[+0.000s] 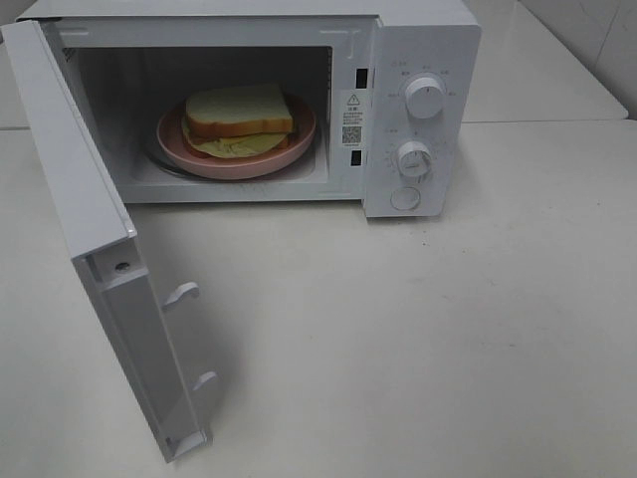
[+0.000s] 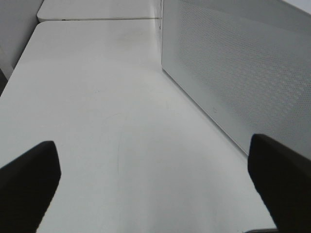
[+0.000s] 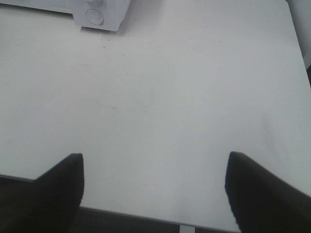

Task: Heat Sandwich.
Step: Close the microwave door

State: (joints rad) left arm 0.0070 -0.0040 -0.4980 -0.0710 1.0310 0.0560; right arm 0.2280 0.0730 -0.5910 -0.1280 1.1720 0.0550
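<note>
Pink plate [image 1: 237, 170] holds the sandwich [image 1: 239, 112] in the microwave [image 1: 423, 40]; left tool [image 2: 152, 155] and right tool [image 3: 154, 167] gape, seemingly empty.

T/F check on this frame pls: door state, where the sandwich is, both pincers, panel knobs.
1. The microwave door is shut. False: it stands wide open.
2. The sandwich lies on the pink plate inside the microwave. True.
3. The left pincer is holding the plate. False: it is open and empty over the bare table, beside the door.
4. The right pincer is open with nothing between its fingers. True.
5. The microwave front has only one knob. False: there are two knobs, one above the other.
</note>
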